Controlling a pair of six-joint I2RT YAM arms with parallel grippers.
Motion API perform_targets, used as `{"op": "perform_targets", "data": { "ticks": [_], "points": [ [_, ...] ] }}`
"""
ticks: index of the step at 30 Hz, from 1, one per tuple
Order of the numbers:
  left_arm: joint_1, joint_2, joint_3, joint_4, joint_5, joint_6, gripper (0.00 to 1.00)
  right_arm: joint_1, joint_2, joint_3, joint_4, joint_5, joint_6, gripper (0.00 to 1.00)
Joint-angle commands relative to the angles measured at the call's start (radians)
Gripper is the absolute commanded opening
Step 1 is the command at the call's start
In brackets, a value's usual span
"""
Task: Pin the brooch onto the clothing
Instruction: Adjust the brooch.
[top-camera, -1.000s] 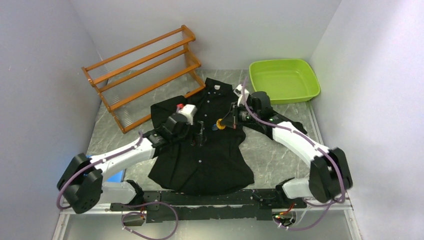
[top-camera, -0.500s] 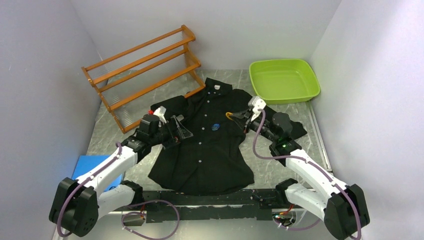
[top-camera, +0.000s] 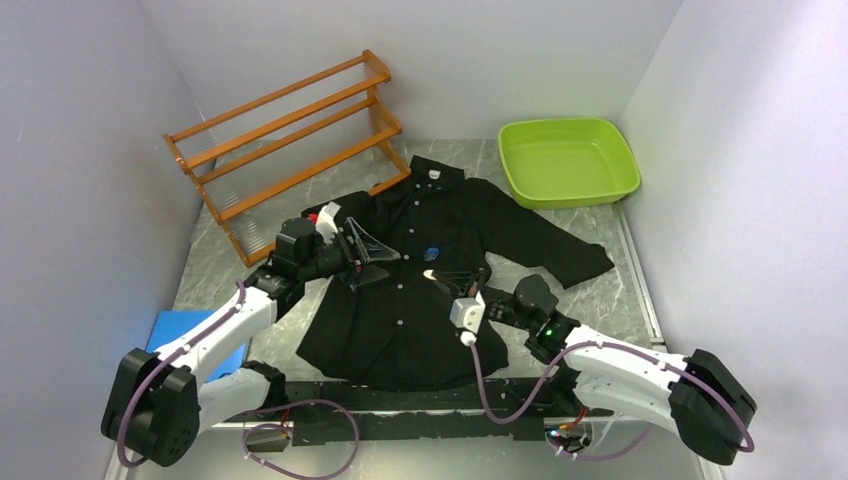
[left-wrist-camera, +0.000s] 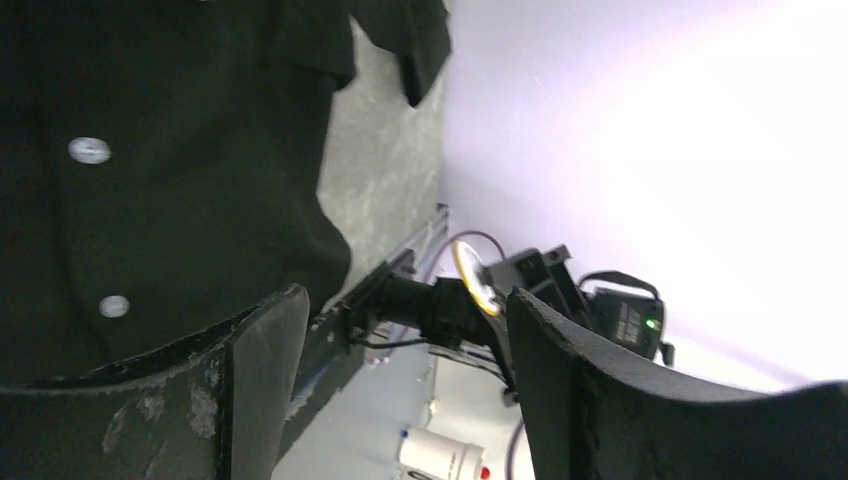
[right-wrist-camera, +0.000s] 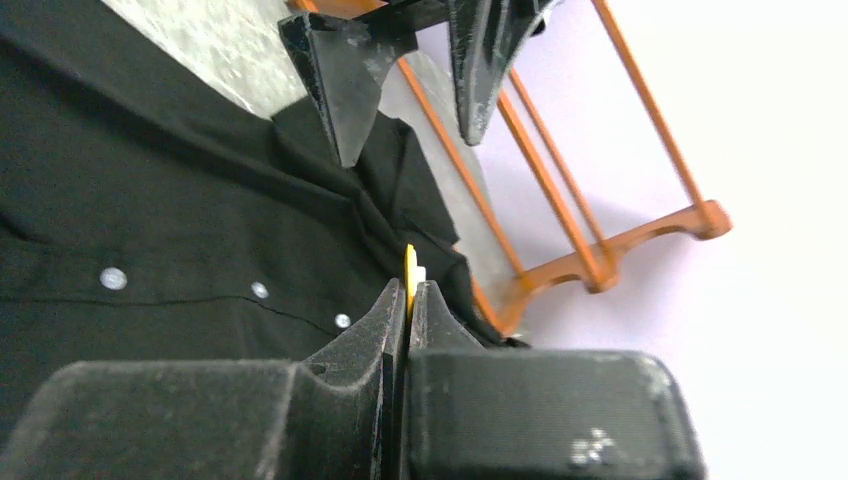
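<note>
The black button-up shirt (top-camera: 410, 300) lies flat on the table, collar away from me. A small blue piece (top-camera: 431, 251), which looks like the brooch, sits on its chest. My right gripper (top-camera: 433, 272) hovers well above the shirt's middle, just near of the blue piece. It is shut on a thin yellow disc (right-wrist-camera: 410, 270), which also shows in the left wrist view (left-wrist-camera: 475, 275). My left gripper (top-camera: 383, 254) is open and empty above the shirt's left chest, its fingers (left-wrist-camera: 265, 360) wide apart. The shirt (right-wrist-camera: 150, 200) fills the left part of the right wrist view.
An orange wooden rack (top-camera: 290, 130) stands at the back left, close to the shirt's left sleeve. A green tub (top-camera: 568, 160) sits at the back right. A blue flat thing (top-camera: 175, 335) lies at the near left under the left arm.
The right arm has swung a little nearer to me over the shirt's middle, the yellow disc still held. The left gripper has risen. The blue piece stayed on the shirt.
</note>
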Motion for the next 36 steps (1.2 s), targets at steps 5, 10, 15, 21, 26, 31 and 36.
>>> {"op": "perform_targets", "data": {
  "ticks": [5,10,15,21,26,31,36],
  "points": [
    [-0.137,0.036,0.046,0.224,0.026,-0.127,0.72,0.112,0.031,-0.012,0.123,0.196,-0.389,0.0],
    [-0.158,0.079,0.018,0.342,0.019,-0.19,0.62,0.163,0.04,-0.024,0.15,0.25,-0.456,0.0],
    [-0.173,0.121,0.009,0.448,0.02,-0.23,0.47,0.192,0.051,-0.022,0.152,0.274,-0.482,0.0],
    [-0.206,0.155,0.036,0.442,0.015,-0.225,0.3,0.203,0.054,-0.017,0.158,0.288,-0.472,0.0],
    [-0.217,0.15,0.031,0.432,0.005,-0.23,0.24,0.204,0.06,-0.02,0.184,0.304,-0.469,0.0],
    [-0.219,0.128,0.019,0.428,-0.003,-0.236,0.03,0.203,0.063,-0.013,0.18,0.315,-0.465,0.0],
    [-0.219,0.098,0.022,0.387,-0.041,-0.184,0.03,0.204,0.085,-0.025,0.258,0.31,-0.377,0.94]
  ]
}}
